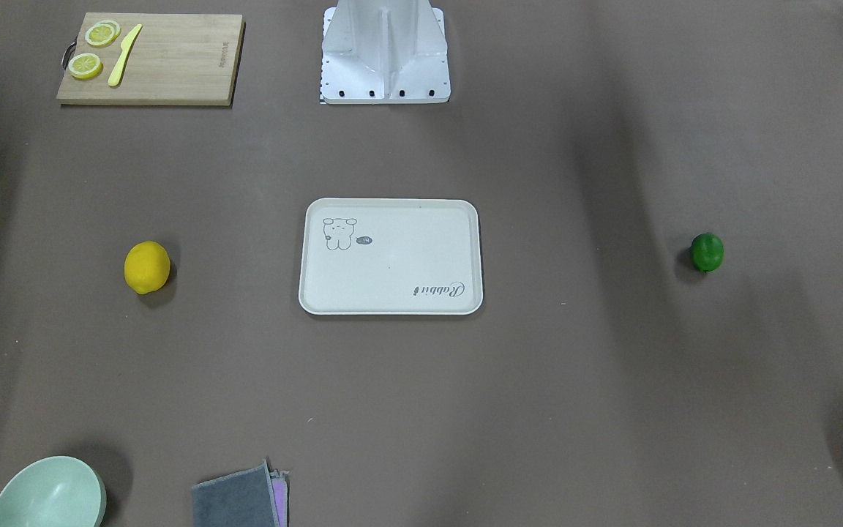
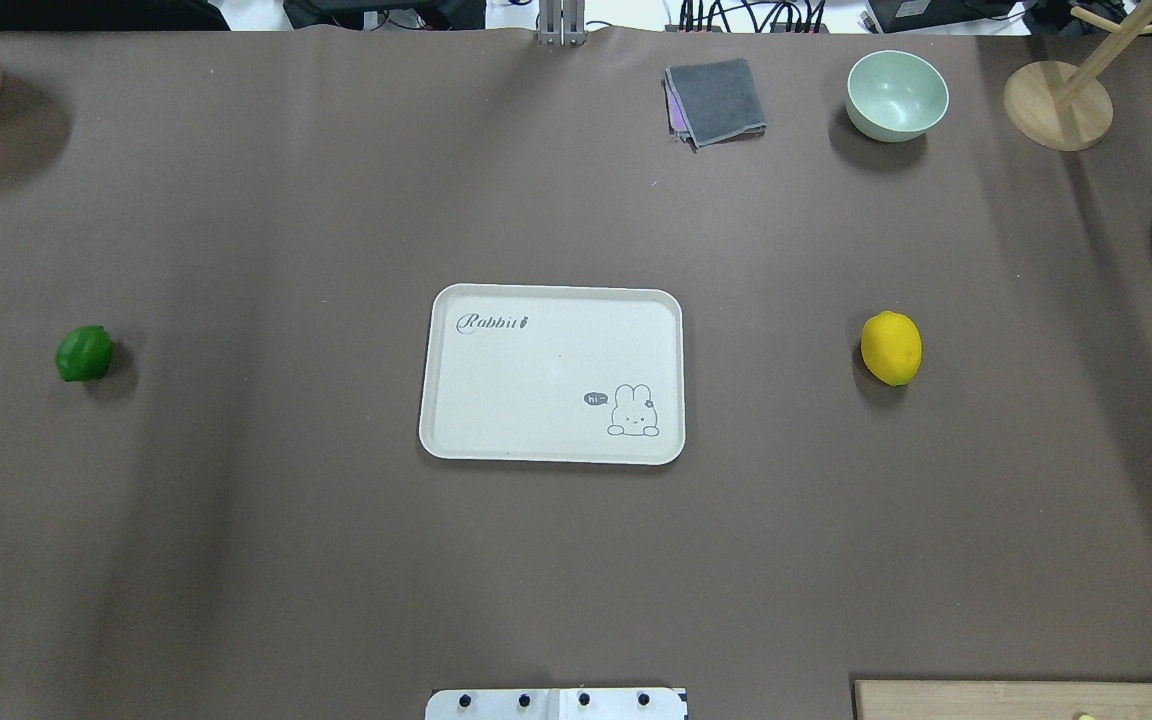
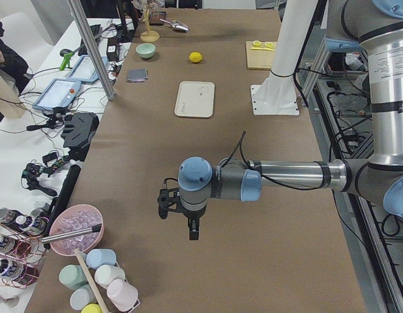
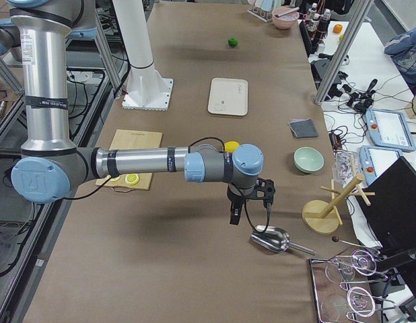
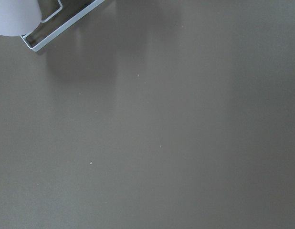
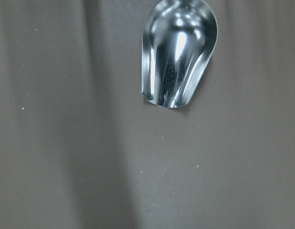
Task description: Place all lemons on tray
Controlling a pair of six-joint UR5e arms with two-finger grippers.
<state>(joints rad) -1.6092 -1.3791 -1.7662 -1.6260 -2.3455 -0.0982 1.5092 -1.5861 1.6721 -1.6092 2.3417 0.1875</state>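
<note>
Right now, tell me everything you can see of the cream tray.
The tray is a flat cream-white rectangle with rounded corners and a low rim, matte, plastic-looking. A grey animal drawing and "Rabbit" script sit in opposite corners. It lies empty on the brown table; the yellow lemon and green lemon lie apart on either side.

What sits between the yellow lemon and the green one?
Only the tray, midway between yellow lemon and green lemon, touching neither; clearest in the overhead view.
</note>
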